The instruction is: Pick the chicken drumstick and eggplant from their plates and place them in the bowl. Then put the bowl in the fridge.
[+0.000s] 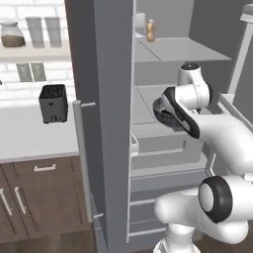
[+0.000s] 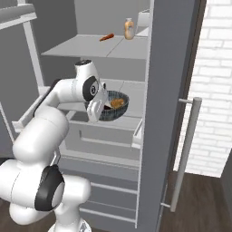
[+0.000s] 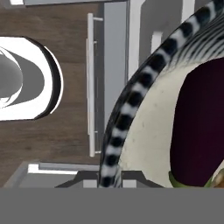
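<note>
The gripper [image 2: 105, 108] is right at the near rim of the bowl [image 2: 118, 110], inside the open fridge [image 2: 113, 45]; from the right base view the hand's white body covers the fingers, so whether they pinch the rim or stand apart I cannot tell; in the hand view the bowl's checkered black-and-white rim [image 3: 127, 118] runs straight down to where the fingertips sit, hidden at the bottom edge.

Into the bowl now; the chicken drumstick [image 2: 117, 103] lies golden-brown inside it, toward the side nearer the fridge door [image 2: 170, 90]; the eggplant [image 3: 199, 122] shows in the hand view as a dark purple mass on the pale inner wall, its green stem cap [image 3: 186, 180] at the lower end; a scrap of golden-brown touches it at the corner, too small to be sure of.

The bowl sits level with the fridge's middle shelf [image 1: 148, 106], above the pale drawer [image 2: 104, 131]; whether it rests on the shelf or hangs just over it I cannot tell.

One shelf higher in the fridge, a small orange bottle [image 2: 129, 29] stands at the back; a carrot-like orange stick [image 2: 107, 37] lies just beside it.
</note>
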